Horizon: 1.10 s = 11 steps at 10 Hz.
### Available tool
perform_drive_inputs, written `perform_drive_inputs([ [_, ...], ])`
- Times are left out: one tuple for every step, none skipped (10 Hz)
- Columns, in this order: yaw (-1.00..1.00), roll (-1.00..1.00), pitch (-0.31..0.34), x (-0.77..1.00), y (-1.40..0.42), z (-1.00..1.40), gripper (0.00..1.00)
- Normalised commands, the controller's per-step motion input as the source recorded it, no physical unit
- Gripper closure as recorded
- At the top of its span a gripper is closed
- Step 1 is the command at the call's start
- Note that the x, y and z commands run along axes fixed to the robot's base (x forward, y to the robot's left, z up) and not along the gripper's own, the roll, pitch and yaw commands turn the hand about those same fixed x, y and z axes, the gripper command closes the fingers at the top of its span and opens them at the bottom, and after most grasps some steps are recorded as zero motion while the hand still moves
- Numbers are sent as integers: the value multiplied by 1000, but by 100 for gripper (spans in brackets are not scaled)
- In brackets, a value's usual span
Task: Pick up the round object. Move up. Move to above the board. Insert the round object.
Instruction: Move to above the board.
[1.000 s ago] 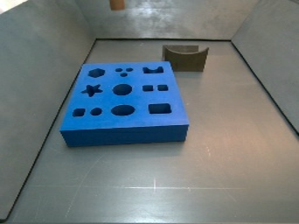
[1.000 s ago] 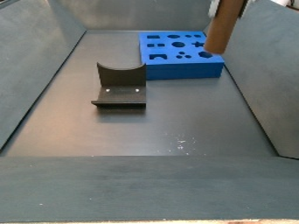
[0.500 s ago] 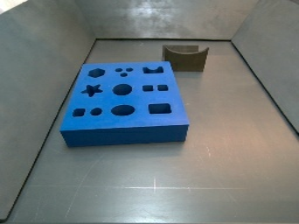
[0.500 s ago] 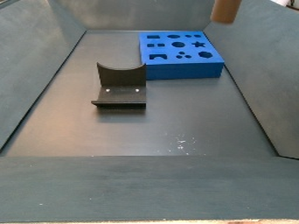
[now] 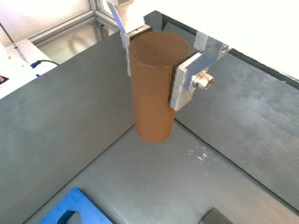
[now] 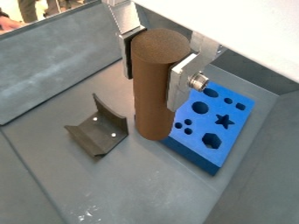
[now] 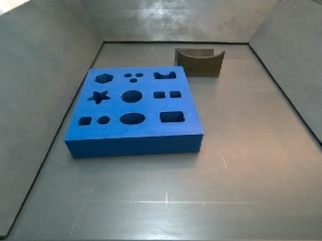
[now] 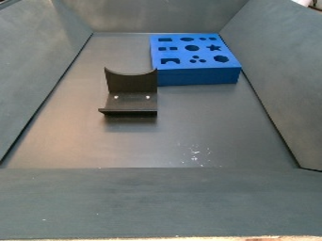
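Even, soft overhead light, pale glare on the back wall [image 7: 176,21] at 12 o'clock in a side view, faint shadows by the blue board [image 7: 136,105], wrist views sharp, pincer [image 5: 162,63] brightly lit, grey floor [image 8: 176,141] dim

round object [image 5: 151,87], clamped in the pincer [image 5: 153,70], risen out of both side views since earlier

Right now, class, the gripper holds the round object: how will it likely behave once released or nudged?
The round object, clamped in the gripper high above the floor, looks rigid, so it probably won't bend. Its smooth matte curved side suggests it could roll if laid down. Being tall and slim, it would likely tip easily standing beside the board.
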Motion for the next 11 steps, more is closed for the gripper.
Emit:
perform_drive_inputs([
  [5, 413, 770, 345, -1000, -374, 100],
  [11, 300, 573, 366, -1000, -376, 100],
  [3, 167, 471, 370, -1000, -376, 100],
  [14, 70, 304, 372, -1000, -370, 100],
  [16, 36, 207, 375, -1000, -369, 100],
  [13, 0, 98, 391, -1000, -373, 100],
  [17, -3, 45, 396, -1000, -376, 100],
  [8, 25, 22, 404, -1000, -374, 100],
  [11, 26, 26, 413, -1000, -375, 100],
  [10, 52, 44, 440, -1000, -383, 100],
  [10, 73, 37, 459, -1000, -384, 100],
])
